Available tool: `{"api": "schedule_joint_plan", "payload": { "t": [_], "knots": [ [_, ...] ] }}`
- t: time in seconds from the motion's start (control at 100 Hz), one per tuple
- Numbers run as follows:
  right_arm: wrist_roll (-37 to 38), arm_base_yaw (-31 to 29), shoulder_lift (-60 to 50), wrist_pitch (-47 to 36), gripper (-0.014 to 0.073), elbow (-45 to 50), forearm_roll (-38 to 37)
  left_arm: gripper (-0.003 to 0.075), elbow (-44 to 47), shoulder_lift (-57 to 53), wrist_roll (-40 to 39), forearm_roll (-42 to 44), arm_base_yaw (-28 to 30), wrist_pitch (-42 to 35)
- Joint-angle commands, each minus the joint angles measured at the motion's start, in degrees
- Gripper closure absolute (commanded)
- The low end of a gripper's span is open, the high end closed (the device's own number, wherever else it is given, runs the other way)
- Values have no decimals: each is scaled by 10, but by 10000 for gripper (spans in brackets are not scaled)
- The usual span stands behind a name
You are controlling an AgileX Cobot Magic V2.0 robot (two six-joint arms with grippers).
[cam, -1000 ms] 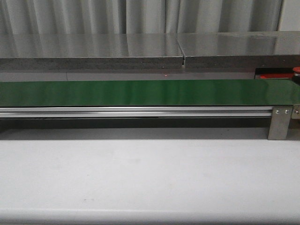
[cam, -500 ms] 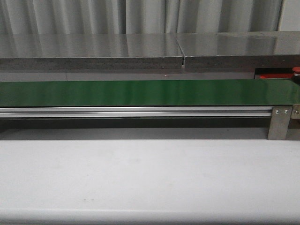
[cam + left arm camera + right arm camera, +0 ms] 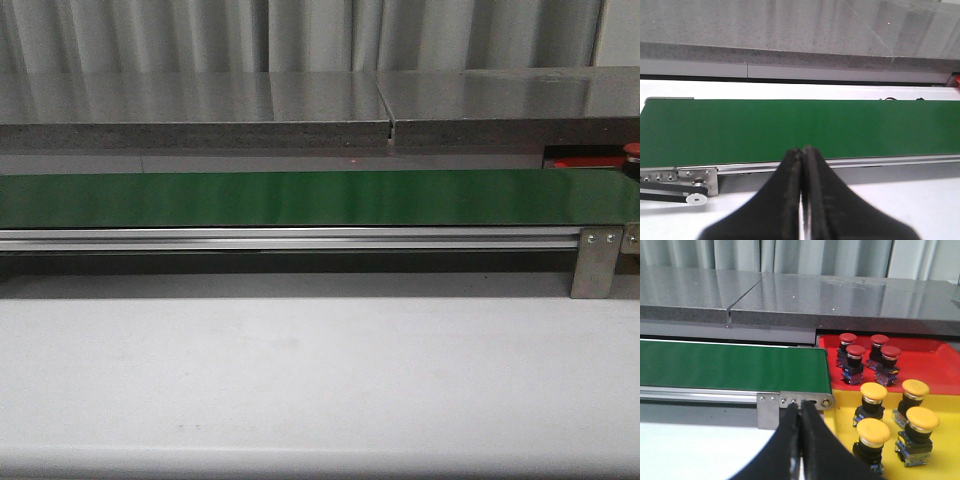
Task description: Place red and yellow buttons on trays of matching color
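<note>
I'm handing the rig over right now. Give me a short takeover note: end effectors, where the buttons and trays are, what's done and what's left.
Left end effector: shut, holding nothing, at the near edge of the green belt.
Right end effector: shut, holding nothing, by the belt's end bracket.
Red tray: four red buttons standing on it.
Yellow tray: four yellow buttons standing on it, nearer the arm than the red tray.
Done: all eight buttons in view sit on the matching colour.
Left: no button shows on the visible belt in any view; wait there for more.
</note>
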Motion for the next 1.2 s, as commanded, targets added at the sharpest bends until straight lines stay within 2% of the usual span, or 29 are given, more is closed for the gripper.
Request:
{"api": "schedule_joint_plan", "payload": {
  "t": [0.0,0.13,1.19],
  "knots": [
    [0,1,-14,-65,711,7,-10,739,-16,0,1,-20,-4,-24],
    [0,1,-13,-101,711,34,-11,739,-16,0,1,-20,-4,-24],
    [0,1,-13,-102,711,34,-11,739,-16,0,1,-20,-4,-24]
  ]
}}
